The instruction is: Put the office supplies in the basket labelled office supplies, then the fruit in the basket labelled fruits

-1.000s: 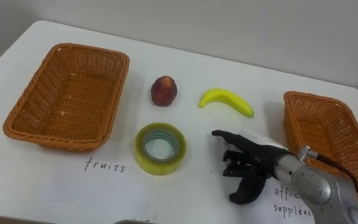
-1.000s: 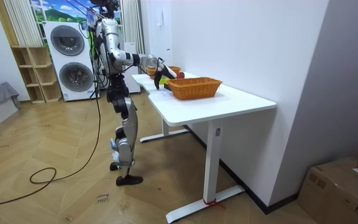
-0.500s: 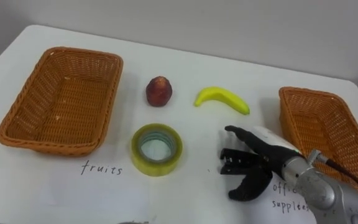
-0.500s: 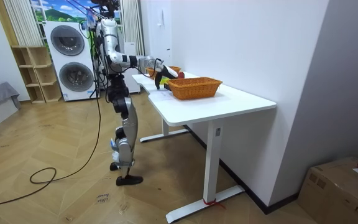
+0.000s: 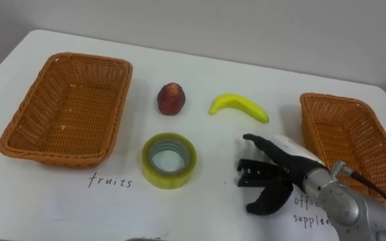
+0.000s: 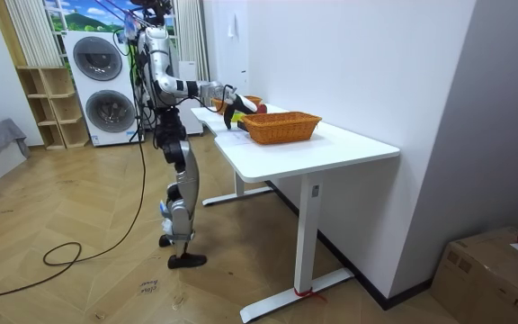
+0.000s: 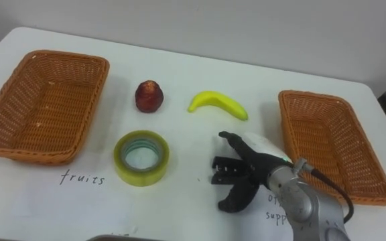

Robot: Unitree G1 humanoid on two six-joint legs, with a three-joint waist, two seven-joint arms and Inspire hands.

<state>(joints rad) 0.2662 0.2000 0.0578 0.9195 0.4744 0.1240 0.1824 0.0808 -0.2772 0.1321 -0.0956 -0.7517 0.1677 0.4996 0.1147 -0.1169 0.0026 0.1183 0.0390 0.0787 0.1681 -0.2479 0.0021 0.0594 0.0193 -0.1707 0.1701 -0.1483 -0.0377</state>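
The right hand (image 5: 273, 175) hangs low over the white table (image 5: 200, 67), fingers spread apart and holding nothing — the yellow tape roll (image 5: 169, 159) lies to its left. The banana (image 5: 239, 107) and red fruit (image 5: 171, 98) lie farther back, between the left basket (image 5: 52, 154) and the right basket (image 5: 310, 127).

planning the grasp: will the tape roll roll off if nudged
The tape roll lies flat on the table, so a nudge would probably slide it, not roll it. It looks like a stiff ring, likely holding shape when squeezed. Its glossy surface may be slippery for the right hand.
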